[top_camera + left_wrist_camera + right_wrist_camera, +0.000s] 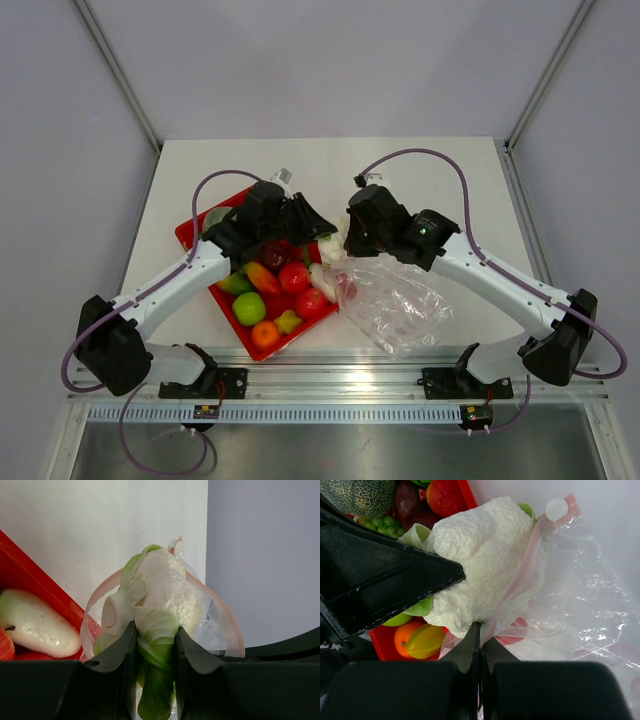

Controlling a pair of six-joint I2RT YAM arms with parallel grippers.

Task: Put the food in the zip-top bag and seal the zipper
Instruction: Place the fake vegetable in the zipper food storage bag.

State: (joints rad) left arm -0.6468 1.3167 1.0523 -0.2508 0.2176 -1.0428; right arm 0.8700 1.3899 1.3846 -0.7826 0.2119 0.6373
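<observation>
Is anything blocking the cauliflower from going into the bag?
Nothing that I can see. The left gripper holds the cauliflower right at the mouth of the zip-top bag, and the pink zipper loops around it. The right gripper pinches that zipper edge, so the mouth is open.

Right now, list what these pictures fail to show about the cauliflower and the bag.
Top view: the cauliflower is mostly covered by the left gripper and right gripper; its depth in the zip-top bag is unreadable.
Left wrist view: its leafy base runs off the bottom edge between the fingers.
Right wrist view: red prints on the bag are blurred by crinkled plastic; the bag's far end is cut by the right edge.
</observation>
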